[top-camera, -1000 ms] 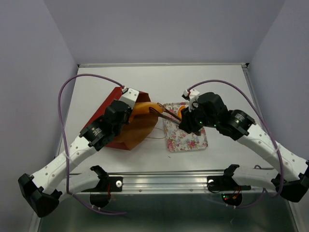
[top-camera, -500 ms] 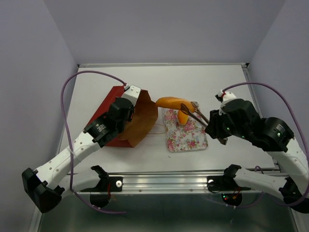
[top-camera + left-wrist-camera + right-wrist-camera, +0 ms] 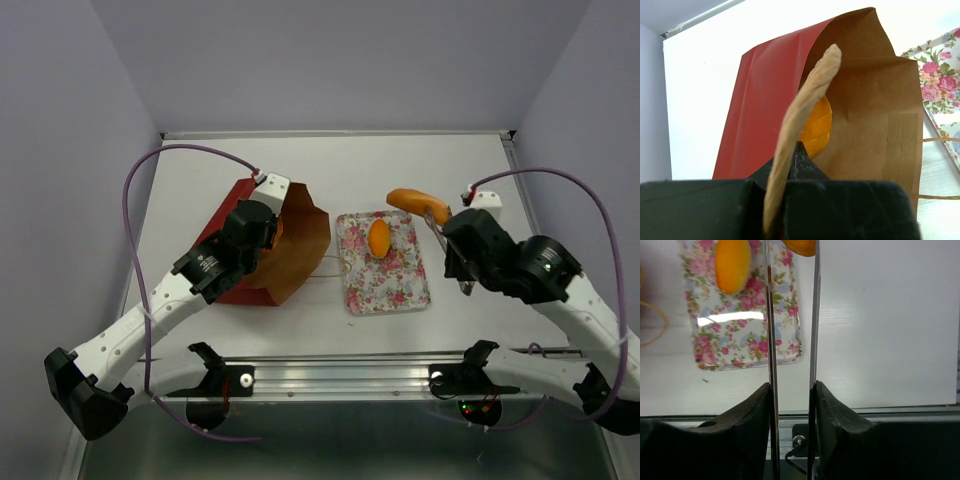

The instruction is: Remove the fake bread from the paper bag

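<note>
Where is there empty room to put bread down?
The near half of the floral tray is bare, in front of the small loaf lying on it. The table is also bare along the back wall, behind the tray and paper bag. It is crowded between bag and tray.

The counter point(image 3: 470, 165) was plain white, kinda glossy, with a metal rail running along its near edge. Two things sat right on it. The red-brown paper bag point(image 3: 300, 245) lay tipped over on the left half, brown inside showing and its mouth facing right. Just beside that mouth was the floral tray point(image 3: 395, 290), lying flat around mid-counter, long side running front to back. A thin cord handle point(image 3: 940, 139) from the bag trailed across the surface in the gap between them, toward the tray.
</note>
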Available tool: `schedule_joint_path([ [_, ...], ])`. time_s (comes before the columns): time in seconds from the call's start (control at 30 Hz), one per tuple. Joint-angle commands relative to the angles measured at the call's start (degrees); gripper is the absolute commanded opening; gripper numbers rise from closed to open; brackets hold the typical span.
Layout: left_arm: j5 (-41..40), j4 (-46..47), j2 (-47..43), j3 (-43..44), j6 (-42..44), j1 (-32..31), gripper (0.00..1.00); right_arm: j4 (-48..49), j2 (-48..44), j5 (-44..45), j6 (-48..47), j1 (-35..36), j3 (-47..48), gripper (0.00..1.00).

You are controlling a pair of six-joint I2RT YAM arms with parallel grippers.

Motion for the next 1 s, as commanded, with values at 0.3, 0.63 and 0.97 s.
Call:
schedule_joint_path([
  [0.3, -0.08, 2.41, -1.86, 2.51, -0.76, -0.21, 0.00, 4.12, 4.12, 1.07, 8.24, 0.37, -13.04, 0.09],
  [0.63, 0.27, 2.24, -2.65, 2.07, -0.41, -0.21, 0.00, 5.80, 0.52, -14.93, 10.43, 0.37, -17.53, 0.27],
  [0.97, 0.36, 1.98, -2.83, 1.80, -0.14, -0.30, 0.00, 5.36, -1.86, -23.72, 11.75, 0.37, -20.26, 0.45],
])
